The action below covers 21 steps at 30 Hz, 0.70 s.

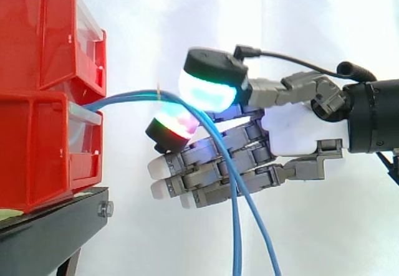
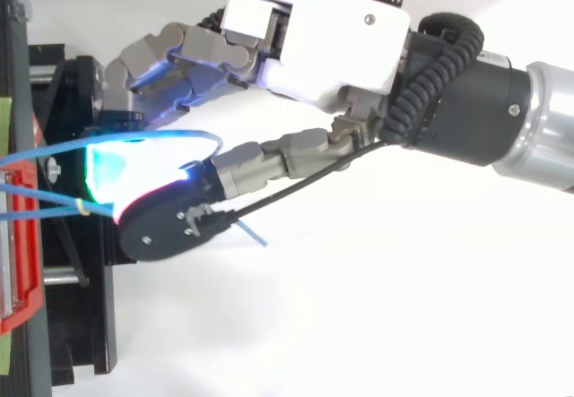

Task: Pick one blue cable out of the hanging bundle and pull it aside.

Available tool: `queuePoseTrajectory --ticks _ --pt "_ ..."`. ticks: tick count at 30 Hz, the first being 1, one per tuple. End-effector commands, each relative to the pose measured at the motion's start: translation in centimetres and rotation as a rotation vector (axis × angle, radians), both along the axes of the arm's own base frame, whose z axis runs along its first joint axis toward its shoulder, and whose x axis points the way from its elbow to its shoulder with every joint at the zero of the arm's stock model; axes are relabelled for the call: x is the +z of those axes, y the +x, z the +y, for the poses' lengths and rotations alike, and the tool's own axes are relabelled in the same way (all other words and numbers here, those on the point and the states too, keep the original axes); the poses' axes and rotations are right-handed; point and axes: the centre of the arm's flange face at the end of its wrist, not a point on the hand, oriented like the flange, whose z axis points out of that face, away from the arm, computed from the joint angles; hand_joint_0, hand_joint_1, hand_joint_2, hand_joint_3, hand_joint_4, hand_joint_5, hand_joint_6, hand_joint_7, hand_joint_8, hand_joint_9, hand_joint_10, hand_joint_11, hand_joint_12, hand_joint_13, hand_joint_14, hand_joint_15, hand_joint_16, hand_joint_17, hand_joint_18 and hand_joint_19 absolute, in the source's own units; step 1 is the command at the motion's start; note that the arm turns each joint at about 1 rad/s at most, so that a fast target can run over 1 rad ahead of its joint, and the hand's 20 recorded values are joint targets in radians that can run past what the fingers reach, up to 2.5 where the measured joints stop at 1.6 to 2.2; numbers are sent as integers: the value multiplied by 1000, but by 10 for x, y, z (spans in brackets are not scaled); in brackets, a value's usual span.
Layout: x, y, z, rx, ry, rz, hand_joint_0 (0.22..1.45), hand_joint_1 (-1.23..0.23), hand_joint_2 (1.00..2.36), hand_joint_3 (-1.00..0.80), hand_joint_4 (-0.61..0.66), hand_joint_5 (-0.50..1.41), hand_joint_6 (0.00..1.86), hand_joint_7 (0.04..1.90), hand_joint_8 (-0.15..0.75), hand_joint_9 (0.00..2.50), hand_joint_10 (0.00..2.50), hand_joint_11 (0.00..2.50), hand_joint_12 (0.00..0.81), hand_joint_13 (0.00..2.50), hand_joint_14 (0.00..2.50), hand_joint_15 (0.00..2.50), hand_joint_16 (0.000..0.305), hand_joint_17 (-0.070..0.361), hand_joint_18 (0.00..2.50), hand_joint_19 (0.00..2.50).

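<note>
Blue cables (image 1: 235, 226) leave the lower red bin (image 1: 43, 145), arch to the right and hang down in front of the curtain. A small pale tie (image 1: 159, 93) binds them near the top of the arch. My hand (image 1: 293, 129) reaches in from the right at the height of the arch. Two fingertips, a cyan-green pad (image 1: 209, 89) above and a red-green pad (image 1: 177, 125) below, close on one blue cable between them. The other fingers stretch straight toward the bin behind the hanging strands. In the top view, the looped cable (image 2: 170, 136) stays in sight.
A second red bin (image 1: 50, 33) is stacked on the lower one. Both stand on a black stand (image 1: 50, 232) at the left. In the top view the stand (image 2: 85, 325) runs along the left edge. A white curtain lies behind and below.
</note>
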Motion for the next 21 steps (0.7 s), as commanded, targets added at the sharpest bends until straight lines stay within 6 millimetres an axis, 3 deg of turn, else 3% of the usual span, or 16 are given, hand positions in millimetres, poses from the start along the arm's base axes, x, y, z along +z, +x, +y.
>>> queuePoseTrajectory --ticks 1,9,12,17,19,21 --pt "-1 -2 0 -1 1 13 697 -892 1003 -463 10 -181 904 944 218 660 5 163 269 463 0 33 26 59 274 0" --pt "-3 -3 0 -1 6 30 680 -926 1000 -500 38 -169 892 897 219 687 5 160 267 480 0 40 26 59 300 0" --pt "-4 -5 -1 0 10 44 603 -922 1000 -500 94 -145 878 1001 225 721 5 175 266 496 1 59 26 59 307 0" --pt "-4 -6 -1 -2 13 47 451 -751 1000 -500 159 -112 792 968 258 760 4 147 305 507 4 64 34 76 321 0" --pt "-4 -6 -1 -2 15 47 436 -688 1000 -500 190 -87 698 1040 264 763 4 146 314 506 2 72 35 80 320 8" --pt "-4 -6 -2 -2 14 47 431 -602 1000 -500 197 -57 549 1261 267 759 3 123 318 505 3 73 36 82 305 12"
